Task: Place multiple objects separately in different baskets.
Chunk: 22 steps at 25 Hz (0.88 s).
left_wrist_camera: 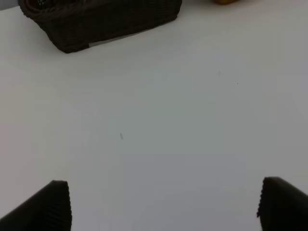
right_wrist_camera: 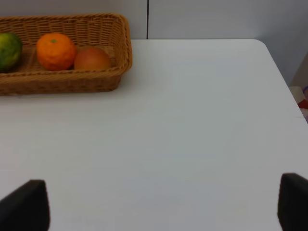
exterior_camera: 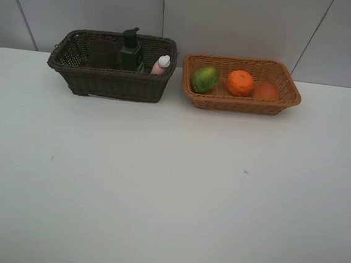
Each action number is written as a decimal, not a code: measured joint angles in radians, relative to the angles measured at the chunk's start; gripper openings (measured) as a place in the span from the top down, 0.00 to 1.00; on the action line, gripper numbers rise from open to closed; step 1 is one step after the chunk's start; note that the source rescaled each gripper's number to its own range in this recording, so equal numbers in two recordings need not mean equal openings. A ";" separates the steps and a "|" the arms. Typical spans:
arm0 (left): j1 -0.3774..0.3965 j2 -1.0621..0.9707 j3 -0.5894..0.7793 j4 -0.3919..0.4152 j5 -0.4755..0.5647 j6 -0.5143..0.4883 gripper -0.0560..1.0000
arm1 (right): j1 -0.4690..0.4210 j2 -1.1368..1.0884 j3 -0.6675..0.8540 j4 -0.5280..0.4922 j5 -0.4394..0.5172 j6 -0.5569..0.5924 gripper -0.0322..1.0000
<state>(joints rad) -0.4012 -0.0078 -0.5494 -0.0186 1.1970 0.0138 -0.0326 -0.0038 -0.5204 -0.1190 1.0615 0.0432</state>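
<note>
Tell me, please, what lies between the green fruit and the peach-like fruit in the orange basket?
The orange lies between the green fruit and the peach-like fruit, all inside the orange-tan basket. The exterior high view shows this row best.

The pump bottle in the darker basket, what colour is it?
Dark green with a black pump, the pump bottle shows best in the exterior high view.

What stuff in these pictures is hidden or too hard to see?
- Dark brown cup: exterior high view, dim and murky inside the dark brown basket; its shape barely shows.
- Pink bottle and pump bottle: lower halves hidden by the basket wall.
- Peach-like fruit: partly behind the tan basket rim.
- Left tool and right tool: cut off by the wrist views' edges; only fingertips show.
- Both arms: outside the exterior high view.
</note>
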 joint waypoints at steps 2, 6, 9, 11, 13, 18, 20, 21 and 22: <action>0.000 0.000 0.005 0.000 -0.020 0.005 0.00 | 0.000 0.000 0.000 0.000 0.000 0.000 0.00; 0.000 0.000 0.036 -0.016 -0.108 0.008 0.00 | 0.000 0.000 0.000 0.000 0.000 0.000 0.00; 0.000 0.000 0.043 -0.020 -0.126 0.008 0.00 | 0.000 0.000 0.000 0.000 0.000 0.000 0.00; 0.000 0.000 0.043 -0.023 -0.129 0.008 0.00 | 0.000 0.000 0.000 0.000 0.000 0.000 0.00; 0.000 0.000 0.043 -0.036 -0.129 0.008 0.00 | 0.000 0.000 0.000 0.000 0.000 0.000 0.00; 0.003 0.000 0.043 -0.065 -0.129 0.007 0.00 | 0.000 0.000 0.000 0.000 0.000 0.000 0.00; 0.023 0.000 0.044 -0.068 -0.129 0.007 0.00 | 0.000 0.000 0.000 0.000 0.000 0.000 0.00; 0.044 0.000 0.044 -0.071 -0.129 0.007 0.00 | 0.000 0.000 0.000 0.000 0.000 0.000 0.00; 0.064 0.000 0.045 -0.071 -0.129 0.007 0.00 | 0.000 0.000 0.000 0.000 0.000 0.000 0.00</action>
<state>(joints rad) -0.3369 -0.0078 -0.5045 -0.0894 1.0677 0.0207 -0.0326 -0.0038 -0.5204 -0.1190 1.0615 0.0432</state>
